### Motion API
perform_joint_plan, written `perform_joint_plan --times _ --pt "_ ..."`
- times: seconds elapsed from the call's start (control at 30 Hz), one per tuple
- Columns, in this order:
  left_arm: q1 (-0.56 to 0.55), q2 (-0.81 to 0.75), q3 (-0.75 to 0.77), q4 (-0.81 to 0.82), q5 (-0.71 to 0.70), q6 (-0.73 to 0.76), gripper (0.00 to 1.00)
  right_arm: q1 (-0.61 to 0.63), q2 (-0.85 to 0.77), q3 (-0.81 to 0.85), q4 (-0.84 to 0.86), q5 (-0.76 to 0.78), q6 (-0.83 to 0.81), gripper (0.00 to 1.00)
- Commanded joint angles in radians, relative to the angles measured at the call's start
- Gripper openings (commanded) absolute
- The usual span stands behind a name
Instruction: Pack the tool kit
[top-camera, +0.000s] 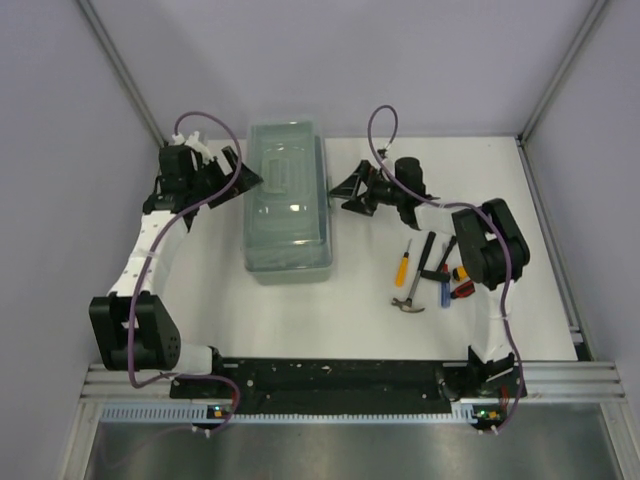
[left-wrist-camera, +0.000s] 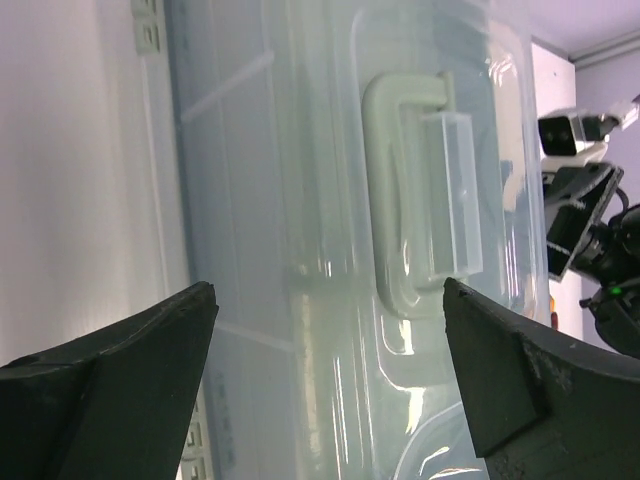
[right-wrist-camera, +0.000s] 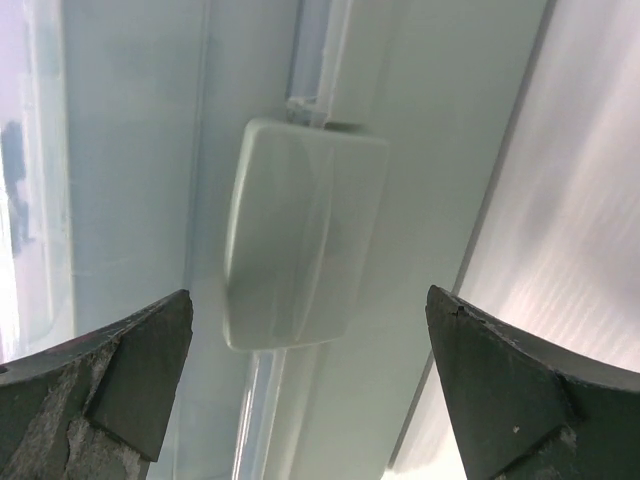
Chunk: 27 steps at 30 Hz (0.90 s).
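rail (top-camera: 560, 381), white table (top-camera: 300, 320), toolbox (top-camera: 288, 195), grey walls (top-camera: 330, 60)

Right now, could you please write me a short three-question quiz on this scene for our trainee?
1. True or false: the toolbox has its lid closed.
2. Where do the hammer and the yellow screwdriver lie? A: on the left arm's side of the toolbox. B: on the right arm's side. C: on the lid.
3. What part of the toolbox shows between the right arm's open fingers?
Key: 1 true; 2 B; 3 a pale green latch.
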Motion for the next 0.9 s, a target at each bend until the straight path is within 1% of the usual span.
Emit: perform_joint_plan --times 0.0,0.07,0.13,0.2,0.27,0.3,0.5,0.73,0.87 --pt "0.003 -0.012 0.053 0.077 -0.04 0.073 0.98 0.013 -0.016 -0.027 0.271 -0.107 0.119 0.99" --pt "0.001 -0.004 0.05 0.151 -0.001 0.063 0.98 0.013 0.035 -0.044 0.432 -0.14 0.225 0.98" --pt "0.003 0.028 0.06 0.199 0.039 0.04 0.98 0.013 0.104 -0.056 0.672 -0.157 0.394 0.98" --pt "0.002 0.07 0.074 0.233 0.081 0.012 0.98 0.013 0.196 -0.038 0.925 -0.14 0.582 0.97" --pt "0.005 0.117 0.094 0.24 0.088 -0.008 0.97 0.014 0.283 -0.001 1.085 -0.12 0.748 0.95" --pt "0.005 0.142 0.099 0.245 0.088 -0.012 0.97 0.011 0.305 0.013 1.121 -0.112 0.77 0.94" --pt "0.003 0.219 0.126 0.213 0.007 -0.011 0.93 0.013 0.295 -0.007 1.065 -0.12 0.711 0.94" --pt "0.001 0.229 0.123 0.233 0.059 -0.003 0.91 0.013 0.293 0.011 1.069 -0.131 0.72 0.94" --pt "-0.003 0.245 0.14 0.211 0.088 -0.031 0.9 0.013 0.268 0.013 1.065 -0.138 0.711 0.93"
